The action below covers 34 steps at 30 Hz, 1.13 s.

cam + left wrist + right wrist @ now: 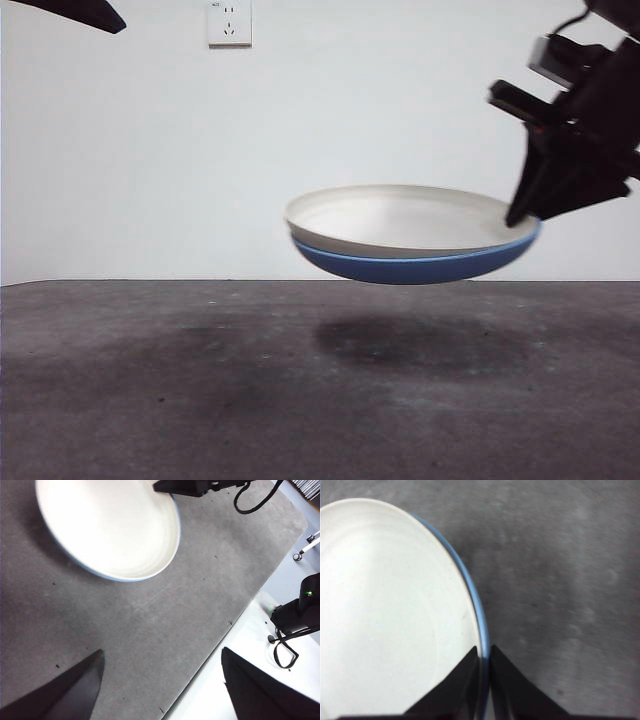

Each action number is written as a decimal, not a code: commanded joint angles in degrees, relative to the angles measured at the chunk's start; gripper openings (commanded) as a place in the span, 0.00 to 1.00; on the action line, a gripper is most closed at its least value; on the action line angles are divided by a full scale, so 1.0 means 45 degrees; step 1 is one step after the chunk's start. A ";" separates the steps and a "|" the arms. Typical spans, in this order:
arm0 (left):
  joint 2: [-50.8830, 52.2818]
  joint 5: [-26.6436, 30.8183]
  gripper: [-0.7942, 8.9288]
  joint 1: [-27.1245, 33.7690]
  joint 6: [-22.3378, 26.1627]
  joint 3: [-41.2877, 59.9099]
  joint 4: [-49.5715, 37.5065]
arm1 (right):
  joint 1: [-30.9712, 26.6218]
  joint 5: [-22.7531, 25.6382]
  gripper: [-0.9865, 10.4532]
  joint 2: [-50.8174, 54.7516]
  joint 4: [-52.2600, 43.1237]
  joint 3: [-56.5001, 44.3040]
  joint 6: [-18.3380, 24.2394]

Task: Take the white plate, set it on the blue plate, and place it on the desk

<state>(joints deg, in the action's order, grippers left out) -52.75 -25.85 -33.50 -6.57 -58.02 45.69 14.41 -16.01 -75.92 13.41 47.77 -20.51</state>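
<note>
The white plate lies nested in the blue plate, and both hang in the air above the desk, tilted slightly. My right gripper is shut on their right rims and holds the stack up. In the right wrist view the jaws pinch the rims of the white plate and the blue plate at my gripper. My left gripper is open and empty, high above the desk, with the white plate seen well away from it.
A dark shadow lies on the desk under the stack. A wall socket is on the white wall behind. The desk's edge and a white surface with cables show in the left wrist view.
</note>
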 commanded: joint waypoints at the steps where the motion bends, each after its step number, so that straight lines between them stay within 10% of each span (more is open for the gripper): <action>1: -0.0083 -0.0083 0.47 -0.0083 0.0019 -0.0131 -0.0073 | 0.0500 -0.0010 0.10 -0.0311 -0.0447 0.0321 -0.0670; 34: -0.0083 -0.0078 0.47 -0.0083 0.0015 -0.0131 0.0039 | 0.1948 0.0534 0.14 -0.5513 -0.1117 0.2341 -0.1277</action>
<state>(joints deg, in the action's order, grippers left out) -52.75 -25.85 -33.50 -6.57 -58.02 46.17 22.83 -13.85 -99.92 8.60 57.17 -25.61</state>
